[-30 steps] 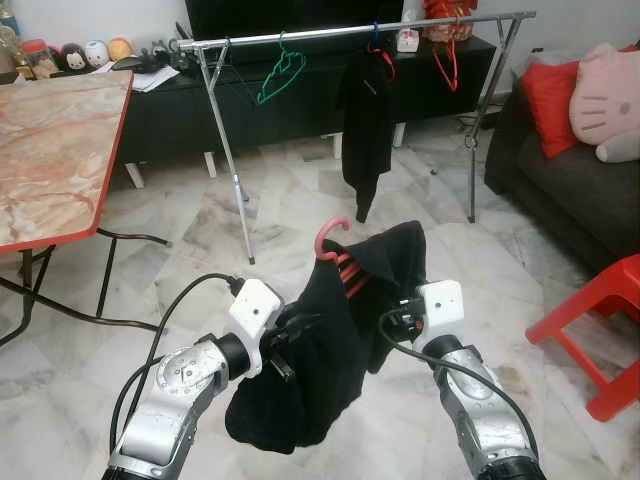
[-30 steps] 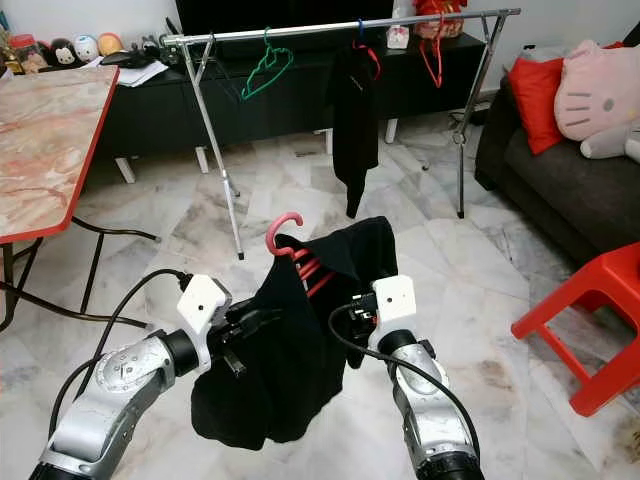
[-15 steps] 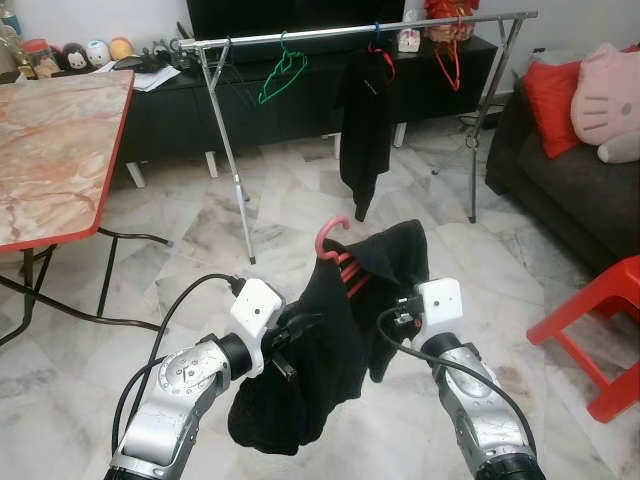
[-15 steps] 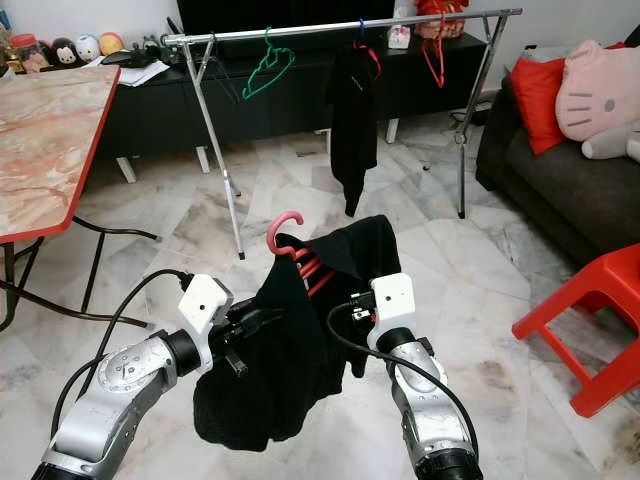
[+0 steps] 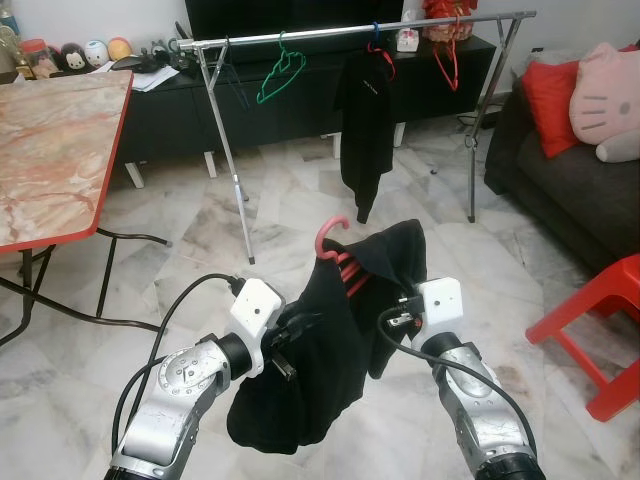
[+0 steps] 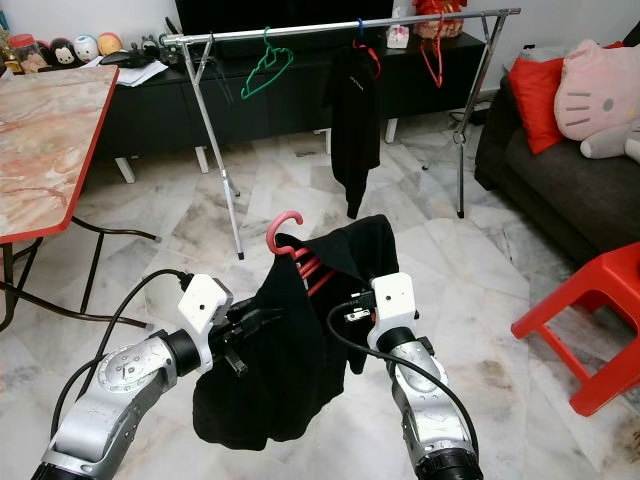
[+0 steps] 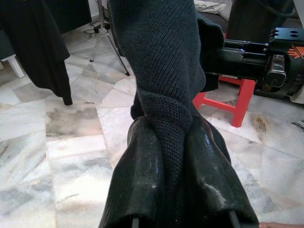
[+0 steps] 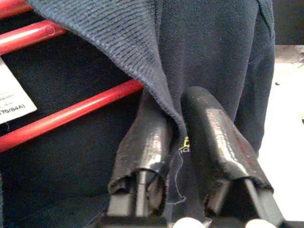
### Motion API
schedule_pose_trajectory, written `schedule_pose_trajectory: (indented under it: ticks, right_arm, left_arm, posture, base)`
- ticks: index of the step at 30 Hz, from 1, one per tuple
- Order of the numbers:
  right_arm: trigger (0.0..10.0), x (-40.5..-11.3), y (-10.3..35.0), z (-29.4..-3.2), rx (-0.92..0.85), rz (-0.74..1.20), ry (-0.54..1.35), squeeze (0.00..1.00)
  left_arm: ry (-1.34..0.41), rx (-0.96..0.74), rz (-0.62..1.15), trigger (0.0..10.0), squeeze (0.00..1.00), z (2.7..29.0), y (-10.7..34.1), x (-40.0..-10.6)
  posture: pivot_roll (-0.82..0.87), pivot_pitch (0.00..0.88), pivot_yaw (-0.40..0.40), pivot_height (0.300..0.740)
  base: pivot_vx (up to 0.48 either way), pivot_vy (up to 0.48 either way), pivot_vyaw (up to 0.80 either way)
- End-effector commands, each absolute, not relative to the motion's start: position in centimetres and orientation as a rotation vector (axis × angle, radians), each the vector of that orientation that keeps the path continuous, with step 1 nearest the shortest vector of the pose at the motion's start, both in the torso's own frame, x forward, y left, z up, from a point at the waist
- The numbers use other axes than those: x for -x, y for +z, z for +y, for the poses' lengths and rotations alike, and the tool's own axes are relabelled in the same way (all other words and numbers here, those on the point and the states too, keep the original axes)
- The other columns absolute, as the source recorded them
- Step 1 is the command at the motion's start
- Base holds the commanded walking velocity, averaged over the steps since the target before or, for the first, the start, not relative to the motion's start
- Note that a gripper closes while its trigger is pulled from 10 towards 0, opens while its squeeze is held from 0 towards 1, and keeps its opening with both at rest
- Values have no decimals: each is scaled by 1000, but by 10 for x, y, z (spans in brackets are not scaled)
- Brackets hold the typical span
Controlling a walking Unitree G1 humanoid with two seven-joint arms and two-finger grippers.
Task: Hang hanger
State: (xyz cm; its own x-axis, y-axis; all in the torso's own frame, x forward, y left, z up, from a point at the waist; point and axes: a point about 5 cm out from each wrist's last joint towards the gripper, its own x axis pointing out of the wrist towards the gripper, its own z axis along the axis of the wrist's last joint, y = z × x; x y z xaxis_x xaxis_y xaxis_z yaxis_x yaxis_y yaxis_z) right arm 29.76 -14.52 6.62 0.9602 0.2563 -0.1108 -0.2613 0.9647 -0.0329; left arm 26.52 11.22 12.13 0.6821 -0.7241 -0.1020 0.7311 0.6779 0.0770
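Faced the clothes rail (image 5: 350, 31) across the room, well apart, with the black sweater (image 5: 320, 340) on its red hanger (image 5: 335, 240) carried between both arms, left gripper (image 7: 173, 156) and right gripper (image 8: 183, 137) each clamped on knit, hook kept upright for hanging.

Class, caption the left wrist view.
Left gripper pinches the dark knit garment above marble floor.

Head downward (wrists close-up, shared garment (image 7: 166, 71))
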Motion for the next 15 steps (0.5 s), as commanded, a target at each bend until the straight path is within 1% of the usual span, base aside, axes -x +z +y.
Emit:
schedule_pose_trajectory:
  ticks: [1, 11, 15]
  right_arm:
    - [0, -300, 68, -145, 51, 100, 265, 0]
    - [0, -301, 69, -143, 48, 96, 267, 0]
    - [0, -302, 71, -143, 47, 87, 266, 0]
  left_arm:
    - [-833, -114, 19, 10000, 0, 109, 132, -265]
    - [-819, -118, 26, 10000, 0, 110, 130, -266]
    - [-793, -110, 24, 10000, 0, 113, 130, -269]
  posture:
    - [-111, 33, -1, 740]
    - [-111, 30, -3, 740]
    - [-115, 44, -4, 740]
  base:
    - [0, 0, 0]
    - [0, 0, 0]
    - [0, 0, 0]
